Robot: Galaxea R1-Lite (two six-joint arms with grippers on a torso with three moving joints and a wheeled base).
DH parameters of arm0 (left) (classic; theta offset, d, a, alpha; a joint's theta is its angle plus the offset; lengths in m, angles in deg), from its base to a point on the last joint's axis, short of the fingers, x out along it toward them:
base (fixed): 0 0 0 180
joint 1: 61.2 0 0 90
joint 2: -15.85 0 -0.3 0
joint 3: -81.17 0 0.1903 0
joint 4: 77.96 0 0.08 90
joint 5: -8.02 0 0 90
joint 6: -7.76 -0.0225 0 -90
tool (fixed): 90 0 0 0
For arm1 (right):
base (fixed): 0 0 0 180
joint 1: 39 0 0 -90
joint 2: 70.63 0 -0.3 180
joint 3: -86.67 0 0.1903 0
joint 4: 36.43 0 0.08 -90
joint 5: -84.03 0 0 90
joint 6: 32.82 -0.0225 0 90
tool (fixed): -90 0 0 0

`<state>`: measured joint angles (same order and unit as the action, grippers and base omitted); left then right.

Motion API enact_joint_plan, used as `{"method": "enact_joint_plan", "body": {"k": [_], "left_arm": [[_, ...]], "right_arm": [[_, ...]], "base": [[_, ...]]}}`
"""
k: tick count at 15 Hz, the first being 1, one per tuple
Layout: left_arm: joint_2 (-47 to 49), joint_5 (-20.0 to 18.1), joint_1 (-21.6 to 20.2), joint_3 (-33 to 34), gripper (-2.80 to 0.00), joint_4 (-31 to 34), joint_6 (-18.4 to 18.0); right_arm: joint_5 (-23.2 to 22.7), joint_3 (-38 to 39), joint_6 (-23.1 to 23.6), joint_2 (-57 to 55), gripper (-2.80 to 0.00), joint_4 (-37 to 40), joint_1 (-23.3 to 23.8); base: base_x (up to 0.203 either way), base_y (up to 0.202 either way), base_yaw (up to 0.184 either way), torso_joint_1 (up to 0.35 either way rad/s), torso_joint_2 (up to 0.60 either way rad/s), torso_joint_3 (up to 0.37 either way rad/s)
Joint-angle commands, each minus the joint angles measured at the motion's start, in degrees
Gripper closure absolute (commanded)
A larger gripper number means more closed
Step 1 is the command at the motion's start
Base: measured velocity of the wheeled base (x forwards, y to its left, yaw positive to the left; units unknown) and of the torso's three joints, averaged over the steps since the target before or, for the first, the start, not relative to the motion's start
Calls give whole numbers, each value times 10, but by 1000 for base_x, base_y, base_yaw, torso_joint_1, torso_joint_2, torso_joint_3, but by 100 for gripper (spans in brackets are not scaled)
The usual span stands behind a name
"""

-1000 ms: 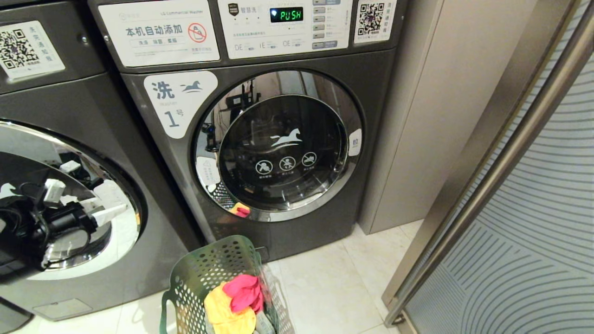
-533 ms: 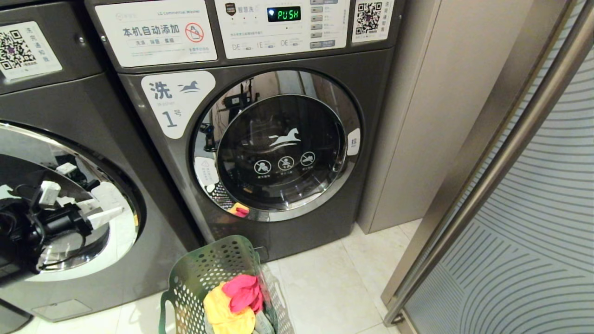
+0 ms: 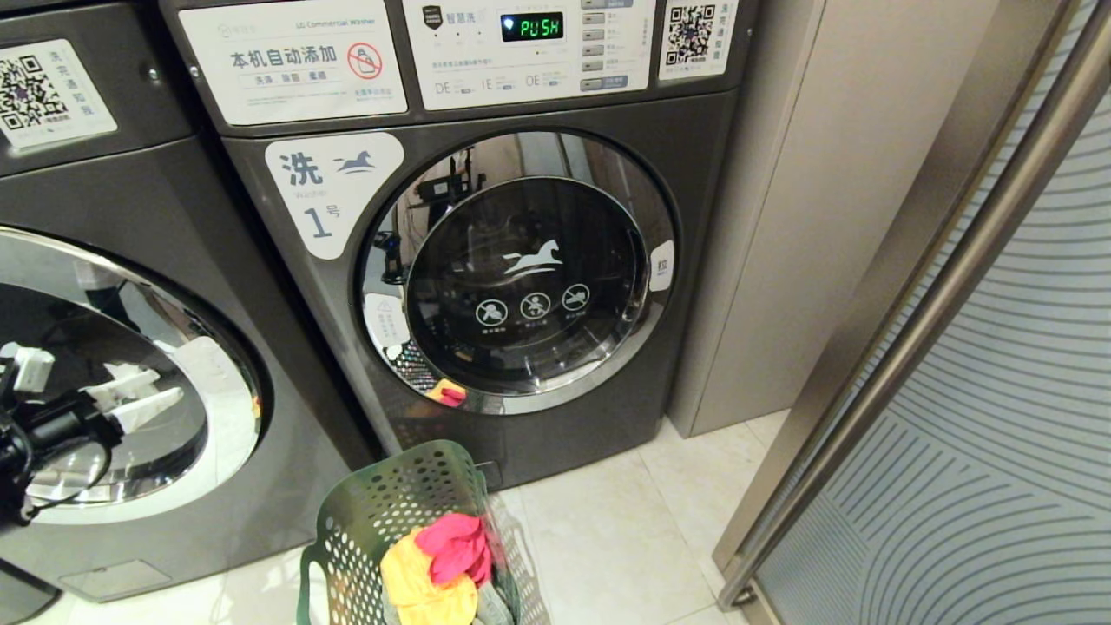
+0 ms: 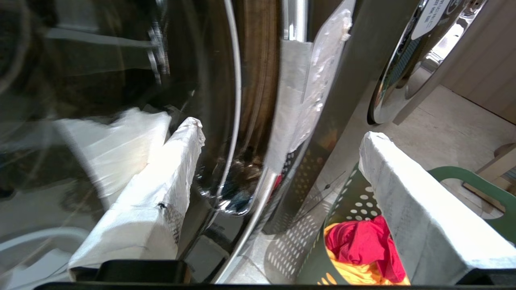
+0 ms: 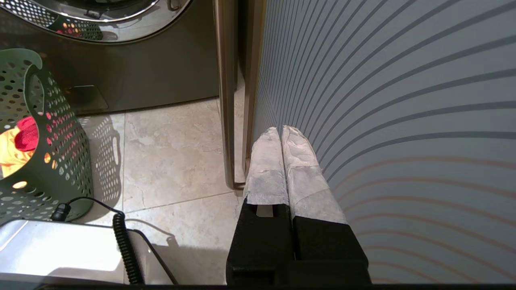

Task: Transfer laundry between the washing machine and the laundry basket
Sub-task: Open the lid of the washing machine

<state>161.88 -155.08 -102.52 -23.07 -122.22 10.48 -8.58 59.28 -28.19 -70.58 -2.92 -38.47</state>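
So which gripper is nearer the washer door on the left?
Left. The left gripper, fingers open, is right at that door's chrome rim; the right gripper, shut, hangs by the striped panel, well away.

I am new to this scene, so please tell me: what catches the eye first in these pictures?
First is the round chrome door of the washer marked 1, shut, with a green PUSH display above it. Before it on the floor stands the green basket with pink and yellow laundry. At far left the open left gripper hangs before another washer's door.
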Motion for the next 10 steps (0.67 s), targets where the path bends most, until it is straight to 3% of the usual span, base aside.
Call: {"method": "enact_joint_plan", "body": {"k": [1,10], "left_arm": [[-8,-5,-10,4,-280,-4,1],[-98,-8,-44,99,-280,-4,19]], "right_arm": [[0,0,0,0,0,1,0],[0,0,0,0,0,1,0]], "base": [[0,0,0,0,0,0],[0,0,0,0,0,0]]}}
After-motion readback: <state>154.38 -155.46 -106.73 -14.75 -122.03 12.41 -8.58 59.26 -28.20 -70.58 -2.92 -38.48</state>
